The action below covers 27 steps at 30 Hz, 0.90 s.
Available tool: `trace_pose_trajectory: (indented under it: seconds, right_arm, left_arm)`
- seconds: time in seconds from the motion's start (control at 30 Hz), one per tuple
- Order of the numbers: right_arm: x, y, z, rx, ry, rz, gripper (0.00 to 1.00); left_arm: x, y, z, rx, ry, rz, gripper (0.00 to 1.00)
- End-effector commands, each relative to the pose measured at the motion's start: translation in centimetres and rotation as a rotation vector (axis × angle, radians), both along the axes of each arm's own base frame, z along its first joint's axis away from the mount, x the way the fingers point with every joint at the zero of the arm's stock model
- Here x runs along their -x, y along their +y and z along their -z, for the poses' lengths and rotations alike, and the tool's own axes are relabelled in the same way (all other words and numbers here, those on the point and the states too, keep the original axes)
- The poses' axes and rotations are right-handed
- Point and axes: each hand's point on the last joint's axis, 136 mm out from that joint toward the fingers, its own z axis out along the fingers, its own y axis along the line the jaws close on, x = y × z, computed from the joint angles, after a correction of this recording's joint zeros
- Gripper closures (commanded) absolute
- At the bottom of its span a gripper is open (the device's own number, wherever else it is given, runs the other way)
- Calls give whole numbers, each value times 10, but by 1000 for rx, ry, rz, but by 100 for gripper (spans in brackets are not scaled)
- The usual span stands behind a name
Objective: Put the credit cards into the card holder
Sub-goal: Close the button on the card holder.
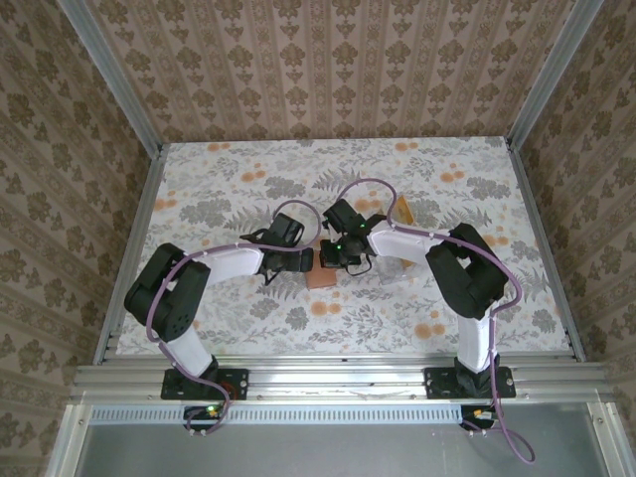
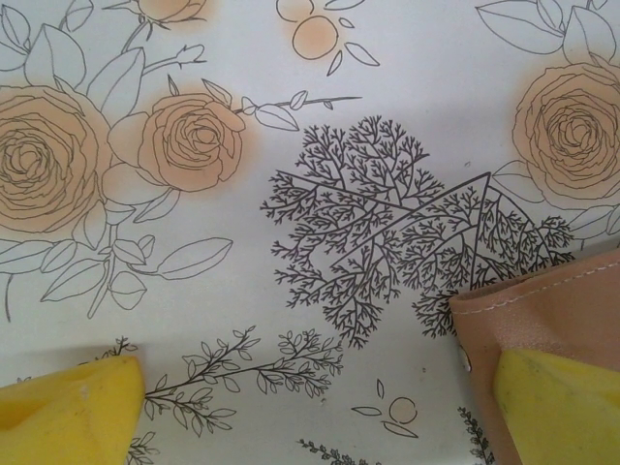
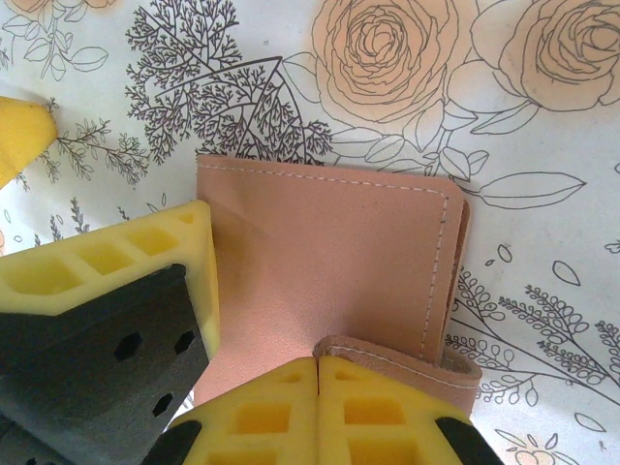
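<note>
From above, you see the wallet [image 1: 320, 280] on the worktop [image 1: 229, 169], directly between the left hand [image 1: 301, 260] and the right hand [image 1: 335, 258]. A large clear item with an orange part lies under and beyond the right forearm.

In the left wrist view, the left hand is spread. One finger [image 2: 557, 407] rests on the wallet's corner and the other sits off it on bare cloth.

In the right wrist view, the right hand is pressed together, apparently pinching the wallet's near flap. That item lies nearer your right arm, but by my judgement only the left hand is free to fetch it.
</note>
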Motion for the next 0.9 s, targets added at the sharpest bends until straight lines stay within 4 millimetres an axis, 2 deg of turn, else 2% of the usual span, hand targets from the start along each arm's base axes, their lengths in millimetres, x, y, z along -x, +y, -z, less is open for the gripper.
trace_pose_trajectory:
  seconds: [0.0, 0.47, 0.63, 0.87]
  right_arm:
    - [4, -3, 10, 7, 39, 7, 100]
    - [9, 1, 24, 31, 74, -15, 100]
    - [15, -11, 38, 83, 91, -11, 100]
    - [28, -40, 66, 220, 117, -3, 100]
  left_arm:
    - [15, 6, 22, -72, 72, 29, 5]
    - [17, 3, 22, -72, 74, 40, 5]
    - [17, 4, 22, -69, 74, 40, 5]
    - [18, 1, 23, -60, 74, 42, 5]
